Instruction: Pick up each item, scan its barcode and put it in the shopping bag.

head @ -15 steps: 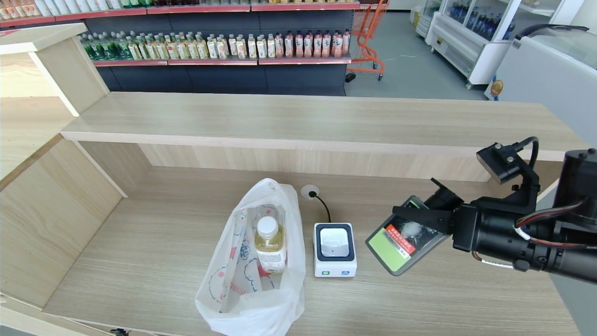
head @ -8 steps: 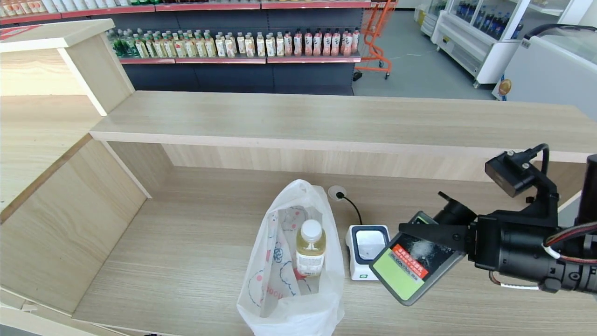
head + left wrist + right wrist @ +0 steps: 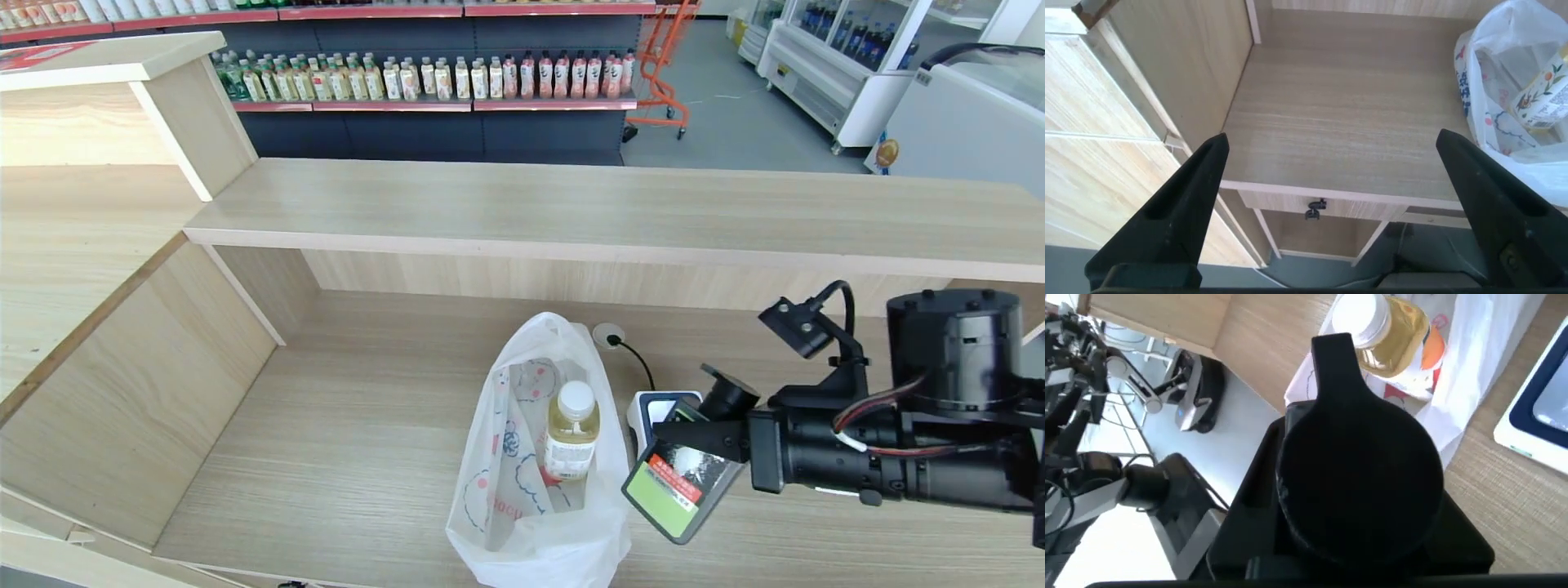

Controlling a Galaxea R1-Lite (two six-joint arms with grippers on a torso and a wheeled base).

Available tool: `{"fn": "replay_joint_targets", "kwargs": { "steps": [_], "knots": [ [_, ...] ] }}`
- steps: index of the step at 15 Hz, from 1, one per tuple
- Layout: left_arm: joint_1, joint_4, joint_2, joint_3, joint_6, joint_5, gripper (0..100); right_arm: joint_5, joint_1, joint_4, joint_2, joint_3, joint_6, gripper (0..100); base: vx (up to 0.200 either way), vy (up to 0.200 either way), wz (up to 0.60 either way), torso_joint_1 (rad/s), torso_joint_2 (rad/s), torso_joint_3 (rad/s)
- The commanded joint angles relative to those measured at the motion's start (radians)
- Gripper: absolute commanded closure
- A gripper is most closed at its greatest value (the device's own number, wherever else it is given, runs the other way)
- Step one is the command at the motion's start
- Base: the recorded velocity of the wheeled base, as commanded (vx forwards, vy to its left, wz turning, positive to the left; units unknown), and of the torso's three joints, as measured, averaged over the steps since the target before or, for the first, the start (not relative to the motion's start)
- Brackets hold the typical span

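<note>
My right gripper is shut on a flat packet with a green, red and black face. It holds the packet tilted above the counter, just right of the white shopping bag and partly in front of the white barcode scanner. The bag stands open with a yellow drink bottle upright inside. The right wrist view looks down on the bottle, the bag and the scanner. My left gripper is open and holds nothing, near the counter's front edge, left of the bag.
The scanner's black cable runs to a round port in the counter. A raised wooden ledge lines the back and a wooden side wall closes the left. Store shelves with bottles stand behind.
The head camera has swung left, shifting the whole scene right. My right gripper has carried the packet left, from right of the scanner to beside the bag, and lower.
</note>
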Motion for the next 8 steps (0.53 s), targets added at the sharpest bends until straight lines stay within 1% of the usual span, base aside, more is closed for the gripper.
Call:
{"fn": "replay_joint_targets", "kwargs": {
  "steps": [1,2,3,4,5,8],
  "knots": [
    [0.001,0.0,0.0,0.0,0.0,0.0,0,0.009,0.035,-0.118,0.176,-0.017,-0.052,100,0.0,0.0,0.0,0.0,0.0,0.0],
    [0.001,0.0,0.0,0.0,0.0,0.0,0,0.004,0.048,-0.195,0.245,-0.015,-0.072,100,0.0,0.0,0.0,0.0,0.0,0.0],
    [0.001,0.0,0.0,0.0,0.0,0.002,0,0.006,0.046,-0.25,0.316,-0.012,-0.126,100,0.0,0.0,0.0,0.0,0.0,0.0],
    [0.0,0.0,0.0,0.0,0.001,0.0,0,0.004,0.046,-0.256,0.33,-0.012,-0.138,100,0.0,0.0,0.0,0.0,0.0,0.0],
    [0.001,0.0,0.0,0.0,0.001,0.0,0,0.006,0.055,-0.287,0.397,-0.015,-0.201,100,0.0,0.0,0.0,0.0,0.0,0.0],
    [0.001,0.0,0.0,0.0,0.0,0.0,0,0.006,0.103,-0.373,0.491,-0.028,-0.209,100,0.0,0.0,0.0,0.0,0.0,0.0]
  ]
}}
